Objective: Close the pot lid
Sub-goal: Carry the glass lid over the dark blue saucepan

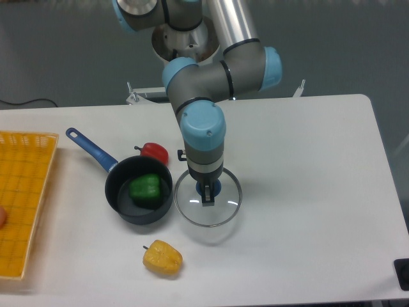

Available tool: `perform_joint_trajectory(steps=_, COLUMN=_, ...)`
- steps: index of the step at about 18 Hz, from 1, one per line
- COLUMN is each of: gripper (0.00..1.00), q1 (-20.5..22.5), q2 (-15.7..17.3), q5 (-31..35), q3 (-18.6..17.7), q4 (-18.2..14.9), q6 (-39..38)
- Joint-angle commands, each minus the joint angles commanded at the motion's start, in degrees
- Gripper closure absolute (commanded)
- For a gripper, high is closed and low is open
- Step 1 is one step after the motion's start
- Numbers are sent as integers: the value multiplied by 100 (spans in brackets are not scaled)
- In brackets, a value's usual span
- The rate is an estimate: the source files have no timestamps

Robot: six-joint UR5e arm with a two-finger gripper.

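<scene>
The pot (138,192) is a small dark saucepan with a long blue handle (91,149), standing left of centre on the white table. A green pepper (145,187) lies inside it. The lid (209,198), a clear glass disc with a metal rim, is held up above the table just right of the pot, its rim close to the pot's. My gripper (208,194) points straight down over the lid's centre, its fingers around the blue knob (213,188). The knob is mostly hidden, but the fingers hold the lid up by it.
A red pepper (154,152) lies just behind the pot. A yellow pepper (162,258) lies in front of it near the table's front edge. A yellow basket (22,198) stands at the far left edge. A dark object (402,273) sits at the front right corner.
</scene>
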Motion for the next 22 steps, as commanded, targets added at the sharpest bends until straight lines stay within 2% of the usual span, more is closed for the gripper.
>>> perform_joint_trajectory(steps=8, gripper=48, q1=-396, q2=149, q5=27, q3=9, q4=-281, q6=-422)
perform_joint_trajectory(steps=22, gripper=48, q1=-1186, q2=273, q5=18, q3=0, q4=-475, q6=-1283)
